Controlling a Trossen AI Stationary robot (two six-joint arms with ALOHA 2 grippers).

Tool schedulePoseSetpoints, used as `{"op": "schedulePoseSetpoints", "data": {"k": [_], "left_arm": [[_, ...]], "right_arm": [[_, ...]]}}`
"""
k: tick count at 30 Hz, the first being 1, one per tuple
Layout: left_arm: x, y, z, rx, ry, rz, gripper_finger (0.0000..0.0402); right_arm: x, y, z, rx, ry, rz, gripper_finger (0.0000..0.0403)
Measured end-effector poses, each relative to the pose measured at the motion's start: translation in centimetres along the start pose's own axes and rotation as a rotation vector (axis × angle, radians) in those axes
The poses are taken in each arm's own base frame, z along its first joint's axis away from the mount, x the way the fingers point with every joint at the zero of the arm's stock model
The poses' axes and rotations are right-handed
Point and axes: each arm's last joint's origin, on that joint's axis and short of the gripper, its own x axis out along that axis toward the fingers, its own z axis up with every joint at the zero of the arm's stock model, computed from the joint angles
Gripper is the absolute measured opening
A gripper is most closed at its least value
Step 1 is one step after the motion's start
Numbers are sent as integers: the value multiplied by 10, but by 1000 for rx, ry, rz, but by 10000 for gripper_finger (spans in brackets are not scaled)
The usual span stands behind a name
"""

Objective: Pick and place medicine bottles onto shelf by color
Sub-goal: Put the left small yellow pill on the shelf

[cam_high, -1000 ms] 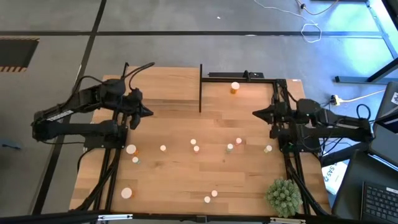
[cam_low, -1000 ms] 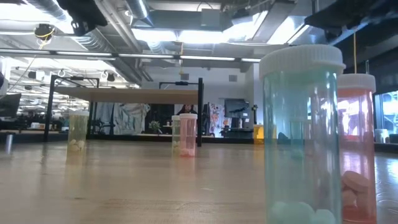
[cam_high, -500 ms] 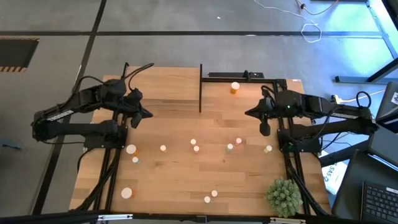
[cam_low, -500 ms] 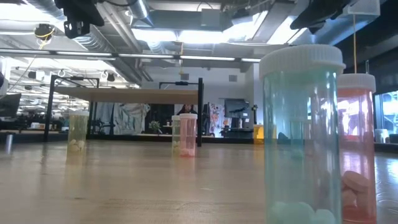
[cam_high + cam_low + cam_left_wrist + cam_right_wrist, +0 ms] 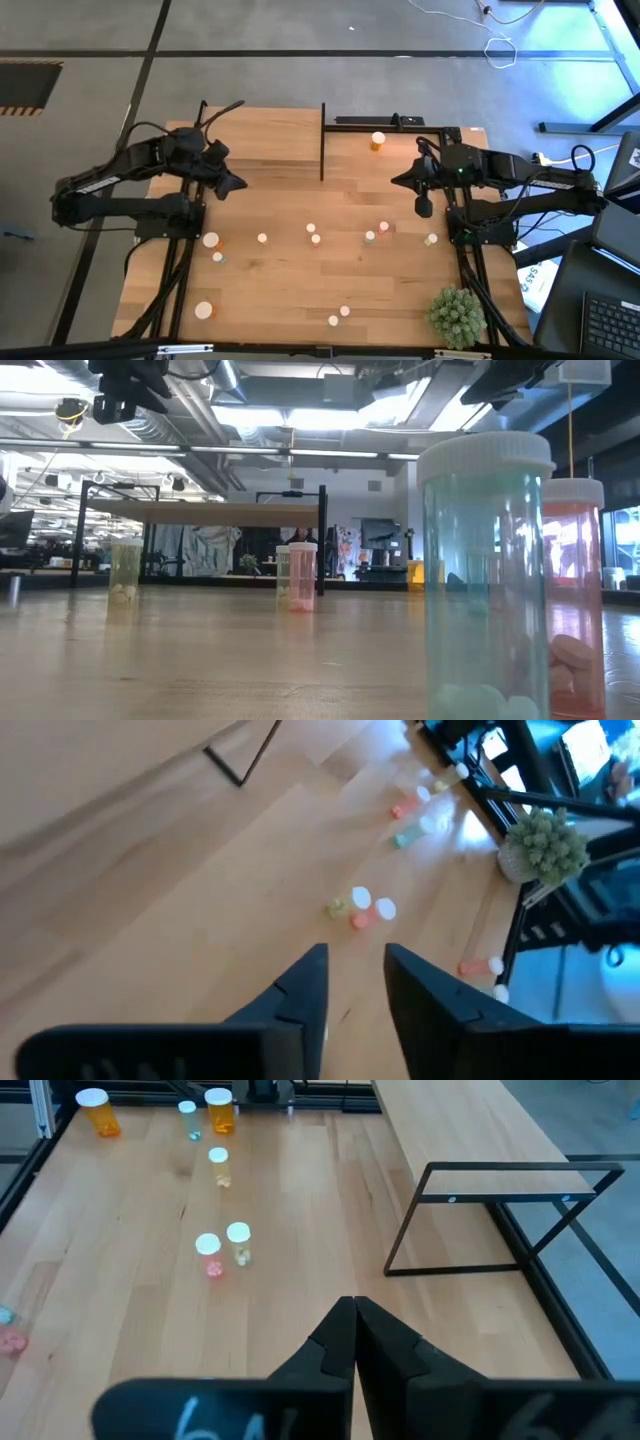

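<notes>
We see both arms raised above the wooden worktop [image 5: 280, 290], neither carrying anything. The left tool [image 5: 232, 181] hovers over the worktop's left part, near the front edge of the shelf [image 5: 270, 135]; in the left wrist view its two dark fingers [image 5: 305, 990] stand a little apart with bare wood showing between them, so it is released and empty. The right tool [image 5: 424, 203] hangs over the right side of the worktop, well to the right of the shelf; in the right wrist view its fingers [image 5: 335, 1335] are pressed together with no gap, clenched on nothing.

The shelf, a light wooden platform on thin black posts, runs along the far edge of the worktop. One orange medicine bottle [image 5: 378, 141] with a white cap stands on the worktop to the right of the shelf.

The other medicine bottles are scattered on the worktop in front of the shelf. Two larger white-capped ones sit on the left, one [image 5: 211, 240] near the left arm's base and one [image 5: 204, 310] closer to the front edge. Small ones form a loose row across the middle, among them a pair [image 5: 313, 234] close together and a pale green one [image 5: 431, 239] toward the right. Two more [image 5: 339, 316] lie near the front edge. A spiky green plant ball [image 5: 456, 314] sits at the front right corner.

In the low view, a teal bottle [image 5: 485, 575] and a reddish bottle [image 5: 573, 595] stand upright just beside each other close to the camera.
</notes>
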Motion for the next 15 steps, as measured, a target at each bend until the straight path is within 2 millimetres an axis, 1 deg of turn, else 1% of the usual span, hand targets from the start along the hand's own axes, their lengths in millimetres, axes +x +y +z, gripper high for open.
{"op": "schedulePoseSetpoints", "data": {"k": [3, 6, 12, 15], "left_arm": [[5, 1, 0, -51, 30, 8, 123], [12, 0, 3, -72, 41, 8, 132], [21, -4, 6, 17, 99, -68, 130], [21, -6, 3, 130, 124, -91, 130]], "right_arm": [[0, 0, 0, -1, 0, 0, 13], [0, 0, 0, -2, 0, 0, 13], [0, 0, 0, -4, 0, 0, 13], [0, 0, 0, -4, 0, 0, 13]]}}
